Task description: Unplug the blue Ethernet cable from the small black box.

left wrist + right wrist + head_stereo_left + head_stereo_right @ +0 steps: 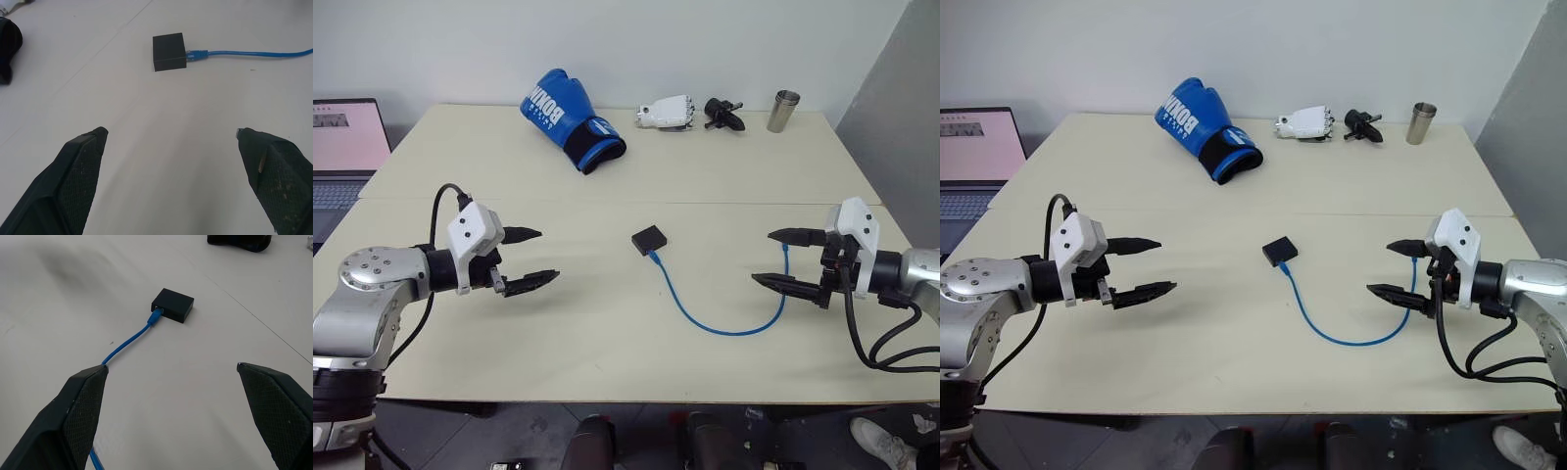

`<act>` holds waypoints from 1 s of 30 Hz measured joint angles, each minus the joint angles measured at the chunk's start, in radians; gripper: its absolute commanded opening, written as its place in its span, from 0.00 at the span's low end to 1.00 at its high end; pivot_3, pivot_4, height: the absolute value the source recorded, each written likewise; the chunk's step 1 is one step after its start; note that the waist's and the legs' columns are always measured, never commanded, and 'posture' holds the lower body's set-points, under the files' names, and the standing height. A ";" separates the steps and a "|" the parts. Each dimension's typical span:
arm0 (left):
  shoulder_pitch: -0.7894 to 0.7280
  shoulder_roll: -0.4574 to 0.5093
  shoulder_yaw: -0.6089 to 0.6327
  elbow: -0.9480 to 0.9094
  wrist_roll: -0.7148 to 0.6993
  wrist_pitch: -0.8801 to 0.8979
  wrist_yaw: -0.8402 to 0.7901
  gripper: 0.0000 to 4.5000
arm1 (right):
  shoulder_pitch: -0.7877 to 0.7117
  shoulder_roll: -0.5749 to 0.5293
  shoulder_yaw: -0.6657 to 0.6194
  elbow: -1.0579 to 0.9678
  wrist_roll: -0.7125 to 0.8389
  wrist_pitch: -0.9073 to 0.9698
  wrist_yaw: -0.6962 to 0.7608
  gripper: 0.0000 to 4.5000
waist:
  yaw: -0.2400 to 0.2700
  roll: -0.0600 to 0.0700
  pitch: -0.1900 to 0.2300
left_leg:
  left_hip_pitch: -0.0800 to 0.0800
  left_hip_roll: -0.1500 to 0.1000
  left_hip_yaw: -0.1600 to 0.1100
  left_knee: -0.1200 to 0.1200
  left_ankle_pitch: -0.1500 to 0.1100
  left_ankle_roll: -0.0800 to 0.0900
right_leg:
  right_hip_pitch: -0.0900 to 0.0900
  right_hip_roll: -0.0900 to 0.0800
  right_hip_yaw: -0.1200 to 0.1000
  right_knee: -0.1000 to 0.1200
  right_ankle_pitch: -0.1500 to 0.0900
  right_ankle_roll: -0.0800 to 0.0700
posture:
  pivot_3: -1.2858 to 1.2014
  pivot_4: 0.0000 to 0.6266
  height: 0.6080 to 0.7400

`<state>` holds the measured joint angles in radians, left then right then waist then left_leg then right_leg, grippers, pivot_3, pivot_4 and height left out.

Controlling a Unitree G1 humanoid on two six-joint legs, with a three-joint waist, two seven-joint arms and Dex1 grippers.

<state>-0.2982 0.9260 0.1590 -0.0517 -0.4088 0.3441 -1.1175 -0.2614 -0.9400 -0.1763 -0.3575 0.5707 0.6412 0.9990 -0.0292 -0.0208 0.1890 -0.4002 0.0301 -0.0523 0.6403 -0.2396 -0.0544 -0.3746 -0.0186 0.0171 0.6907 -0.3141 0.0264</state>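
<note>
Black-fingered left pincer (530, 258) and right pincer (778, 258) both gape wide, holding and touching nothing.

Head stereo pair: table (607, 186) viewed from above, facing forward and down, whole tabletop covered. Wrist views: aimed low and near along each arm's fingers. Shared by all: black box (169, 51), blue cable (128, 342).

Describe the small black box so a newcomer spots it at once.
Start at the blue boxing glove at the table's far edge, then come toward the table's middle. The small black box lies flat there, the only thing with a blue cable plugged into it.
</note>
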 measured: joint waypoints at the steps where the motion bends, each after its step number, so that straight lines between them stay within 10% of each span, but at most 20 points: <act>1: -0.008 -0.003 -0.001 0.009 0.000 -0.010 -0.006 1.00 | 0.000 0.000 0.000 0.000 -0.001 -0.001 0.000 1.00 | 0.000 0.000 0.000 | 0.000 0.000 0.000 0.000 0.000 0.000 | 0.000 0.000 0.000 0.000 0.000 0.000 | 0.52 0.24 1.00; 10: -0.024 -0.003 -0.086 0.025 0.024 -0.046 -0.100 1.00 | 0.010 0.117 0.085 -0.068 -0.046 0.016 -0.143 1.00 | -0.003 0.000 0.000 | 0.000 0.000 0.000 0.000 0.000 0.000 | 0.000 0.000 0.000 0.001 0.000 0.000 | 0.52 0.24 1.00; 16: -0.062 -0.005 -0.119 0.038 0.044 -0.058 -0.135 1.00 | -0.040 0.395 0.303 -0.036 -0.202 0.051 -0.408 1.00 | -0.003 0.000 0.000 | -0.001 0.000 0.001 0.001 0.000 0.000 | -0.003 0.001 0.002 0.005 0.000 0.000 | 0.52 0.24 1.00; 30: -0.089 -0.030 -0.158 0.061 0.082 -0.089 -0.140 1.00 | -0.183 0.820 0.468 0.432 -0.492 -0.136 -0.745 1.00 | -0.003 0.000 0.000 | -0.001 0.000 0.001 0.001 0.000 0.000 | -0.005 0.001 0.002 0.007 0.000 0.000 | 0.52 0.24 1.00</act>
<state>-0.3867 0.8962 0.0008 0.0098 -0.3272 0.2550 -1.2572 -0.4443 -0.1197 0.2919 0.0750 0.0792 0.5052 0.2542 -0.0321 -0.0213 0.1887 -0.4015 0.0298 -0.0513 0.6415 -0.2396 -0.0545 -0.3798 -0.0180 0.0188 0.6980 -0.3139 0.0260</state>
